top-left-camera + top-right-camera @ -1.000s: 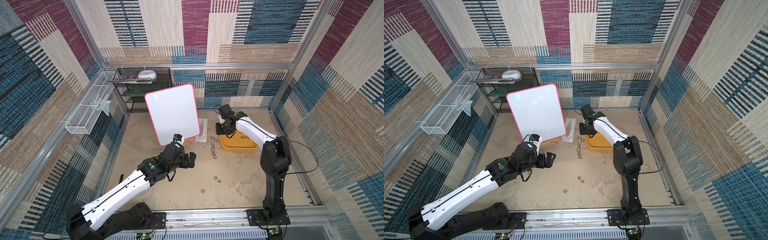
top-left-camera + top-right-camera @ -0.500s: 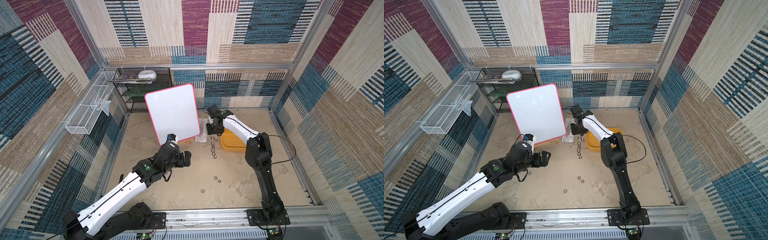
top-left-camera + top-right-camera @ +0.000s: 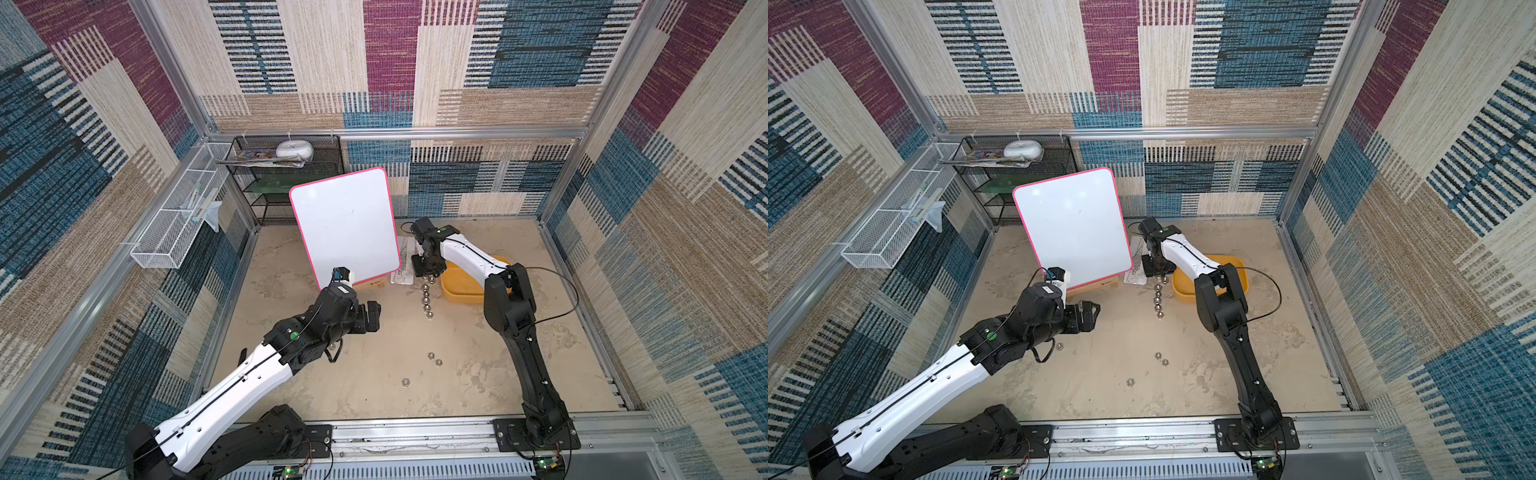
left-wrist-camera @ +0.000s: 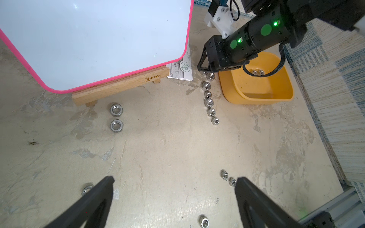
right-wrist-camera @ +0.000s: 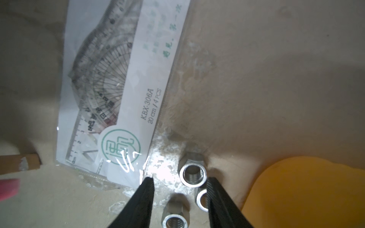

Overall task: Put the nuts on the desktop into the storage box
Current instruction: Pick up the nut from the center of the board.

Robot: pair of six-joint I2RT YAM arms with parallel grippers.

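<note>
Two nuts (image 4: 257, 72) show inside the storage box (image 4: 256, 99), a row (image 4: 209, 101) just beside it and others farther off lie on the tabletop (image 4: 167, 148), with the half-open, empty right gripper (image 5: 180, 178) low over the row's end nearest the box and the wide-open, empty left gripper (image 4: 174, 178) well away from it.

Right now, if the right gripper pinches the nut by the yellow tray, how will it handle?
Probably rigid and heavy for its size: the nut looks like solid shiny metal. Likely slippery, since the right gripper would press on smooth flat faces. Other nuts lie close beside it, so a nudge may well shove them too.
</note>
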